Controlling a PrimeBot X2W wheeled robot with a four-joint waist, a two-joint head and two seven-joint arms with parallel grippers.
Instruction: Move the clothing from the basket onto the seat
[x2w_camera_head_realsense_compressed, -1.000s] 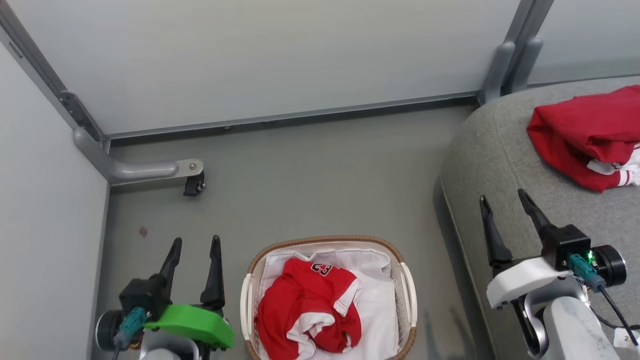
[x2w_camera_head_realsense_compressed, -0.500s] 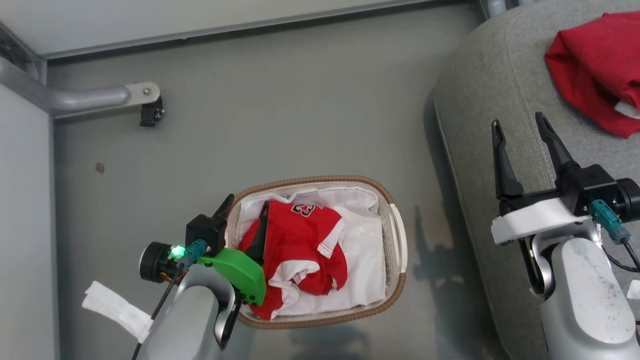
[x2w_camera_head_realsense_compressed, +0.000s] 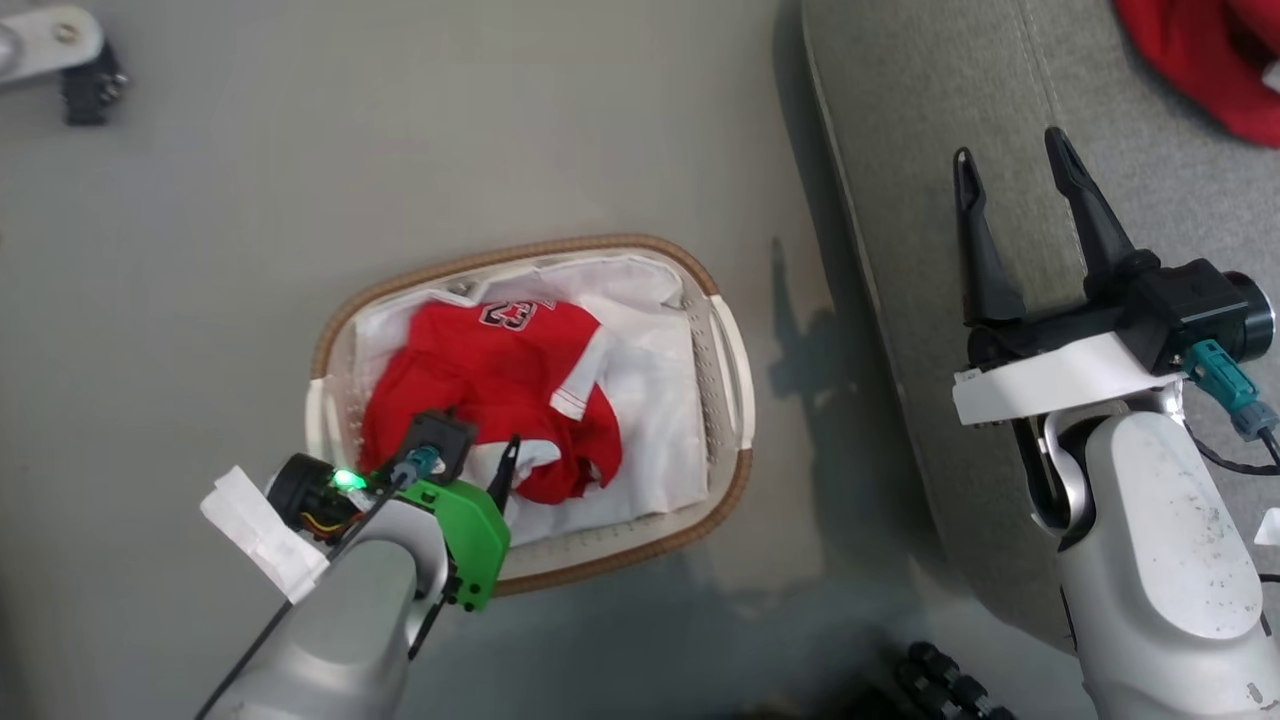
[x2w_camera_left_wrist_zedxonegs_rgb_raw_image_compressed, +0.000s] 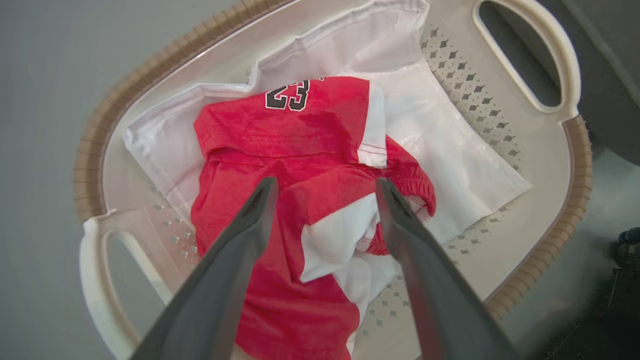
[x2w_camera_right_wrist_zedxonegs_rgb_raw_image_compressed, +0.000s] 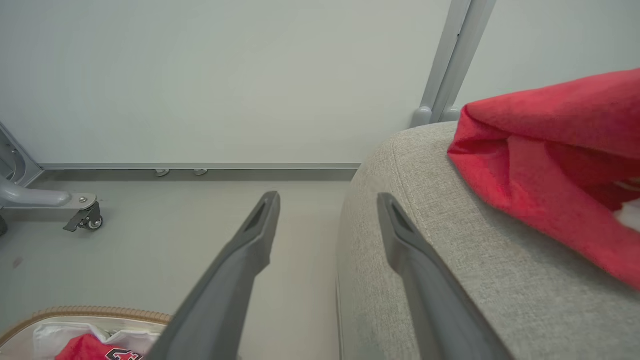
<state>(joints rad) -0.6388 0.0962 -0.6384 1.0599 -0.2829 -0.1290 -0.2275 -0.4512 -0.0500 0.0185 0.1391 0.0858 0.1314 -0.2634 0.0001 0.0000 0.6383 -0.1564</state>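
Observation:
The white basket with a brown rim stands on the floor, holding a white lining and the red jersey numbered 23. My left gripper points down into the basket's near left part. In the left wrist view it is open, its fingers straddling a red and white fold of the jersey; I cannot tell whether they touch it. My right gripper stands open and empty over the grey seat near its rounded edge. The other red garment lies on the seat at the far right.
A grey frame foot with a black caster sits on the floor at the far left. A dark ribbed part shows at the bottom edge. Pale wall panels close off the far side beyond the seat.
The head camera has tilted down and shifted. My left arm swung from beside the basket to over it and turned its fingers down onto the jersey. The right gripper stays open.

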